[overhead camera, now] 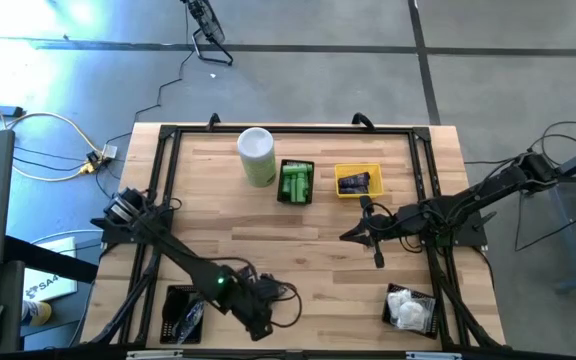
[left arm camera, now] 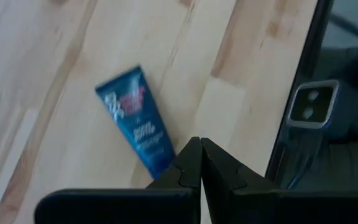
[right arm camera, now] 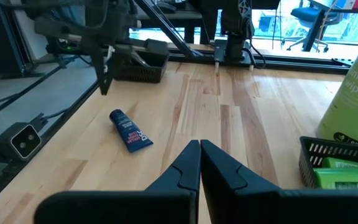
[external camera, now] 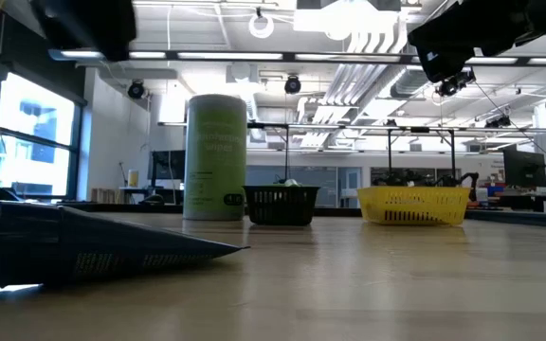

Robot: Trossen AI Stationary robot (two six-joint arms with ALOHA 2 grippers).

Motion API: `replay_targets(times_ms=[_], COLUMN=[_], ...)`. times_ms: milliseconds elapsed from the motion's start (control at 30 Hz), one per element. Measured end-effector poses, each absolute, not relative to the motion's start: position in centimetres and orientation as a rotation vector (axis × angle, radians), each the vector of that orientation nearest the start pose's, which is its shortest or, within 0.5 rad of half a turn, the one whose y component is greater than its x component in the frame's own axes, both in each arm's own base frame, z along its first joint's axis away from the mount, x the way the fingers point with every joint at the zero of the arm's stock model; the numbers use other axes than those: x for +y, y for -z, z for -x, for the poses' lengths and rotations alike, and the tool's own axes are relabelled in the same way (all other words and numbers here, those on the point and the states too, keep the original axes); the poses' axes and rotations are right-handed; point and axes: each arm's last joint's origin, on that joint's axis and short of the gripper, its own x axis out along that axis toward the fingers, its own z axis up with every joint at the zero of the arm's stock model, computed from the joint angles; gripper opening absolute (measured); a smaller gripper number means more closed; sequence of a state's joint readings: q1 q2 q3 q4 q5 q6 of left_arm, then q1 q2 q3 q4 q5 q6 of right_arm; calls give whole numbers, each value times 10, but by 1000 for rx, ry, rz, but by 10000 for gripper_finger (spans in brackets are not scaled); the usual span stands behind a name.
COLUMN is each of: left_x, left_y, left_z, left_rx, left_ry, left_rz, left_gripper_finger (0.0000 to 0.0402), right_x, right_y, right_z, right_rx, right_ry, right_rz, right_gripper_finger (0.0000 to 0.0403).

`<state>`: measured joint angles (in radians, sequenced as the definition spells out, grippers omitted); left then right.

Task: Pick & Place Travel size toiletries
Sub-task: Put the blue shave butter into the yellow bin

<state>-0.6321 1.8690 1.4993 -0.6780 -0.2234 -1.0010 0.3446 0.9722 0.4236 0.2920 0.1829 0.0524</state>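
The left gripper point(left arm camera: 201, 144), jaws pressed together and empty, hangs just above the blue tube point(left arm camera: 137, 121) lying loose on the table point(left arm camera: 55, 74) near the frame rail point(left arm camera: 297, 87); descending unopened would likely knock the tube aside.

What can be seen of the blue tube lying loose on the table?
The blue tube is a small, soft-looking squeeze tube, dark blue with white and red print too blurred to read. It has a flat crimped end, and in the right wrist view a rounded cap end. It lies flat on the bare wooden tabletop, near the black frame rail. Nothing touches it but the wood; the left pincer, shut, hangs above it.
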Motion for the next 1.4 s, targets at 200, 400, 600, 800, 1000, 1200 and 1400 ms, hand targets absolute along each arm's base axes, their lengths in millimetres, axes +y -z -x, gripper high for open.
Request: replay_targets(times_ms=[200, 400, 600, 800, 1000, 1200, 1400], left_x=[-234, -234, -237, -236, -236, -236, -238], left_y=[-236, -235, -236, -236, -236, -236, -239], left_z=[-309, -309, -309, -310, -309, -310, -315], left_rx=[1096, 1138, 1161, 1160, 1161, 1129, 1063], left_ry=[-175, -180, -135, -142, -168, -188, -171], left_rz=[451, 524, 550, 560, 596, 586, 603], left_gripper_finger=[1, 1, 1, 45, 144, 232, 276], right_x=[64, 64, 64, 64, 64, 64, 64], right_y=[-220, -220, -220, -220, -220, -220, -220], right_z=[-194, -194, -194, -194, -194, -194, -194], right_rx=[256, 256, 257, 256, 257, 257, 257], right_ry=[-154, -154, -154, -154, -154, -154, -154], right_rz=[13, 12, 12, 11, 12, 12, 12], right_gripper_finger=[5, 5, 5, 5, 5, 5, 5])
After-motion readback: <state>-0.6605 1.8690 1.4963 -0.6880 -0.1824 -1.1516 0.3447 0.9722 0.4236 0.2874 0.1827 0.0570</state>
